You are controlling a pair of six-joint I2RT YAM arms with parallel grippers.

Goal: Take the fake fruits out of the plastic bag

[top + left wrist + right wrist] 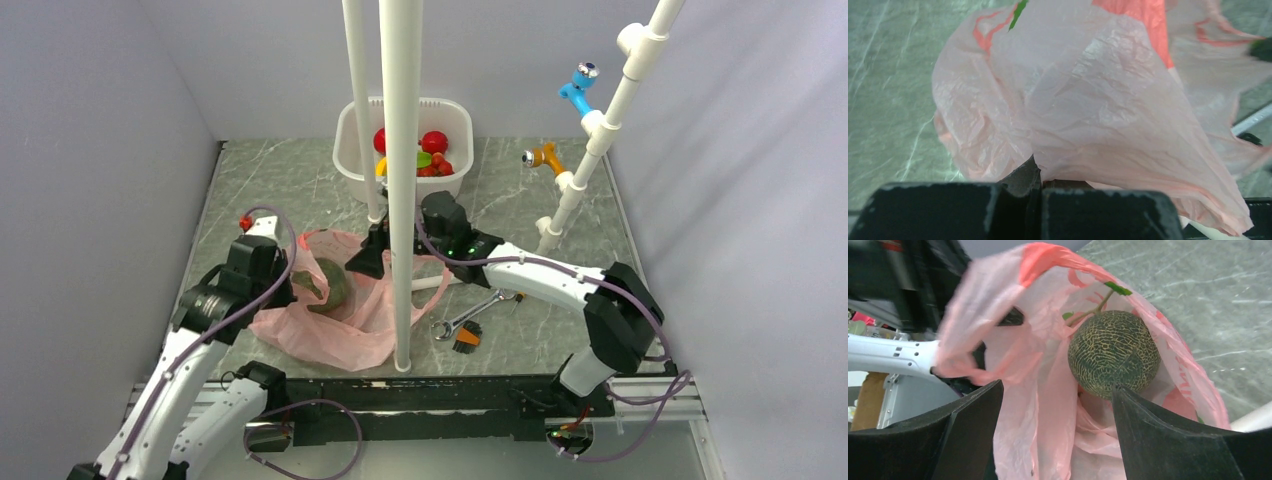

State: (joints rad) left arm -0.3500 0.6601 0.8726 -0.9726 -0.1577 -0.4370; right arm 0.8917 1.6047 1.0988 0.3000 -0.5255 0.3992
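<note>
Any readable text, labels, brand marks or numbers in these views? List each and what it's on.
None legible.
Plastic bag: red and green print, crumpled, no letters can be made out.
White tub, melon, wrench: no markings visible.

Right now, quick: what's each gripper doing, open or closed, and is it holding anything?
Left gripper: closed, pinching the plastic bag.
Right gripper: open, holding nothing, poised at the bag's mouth before the green ball.
</note>
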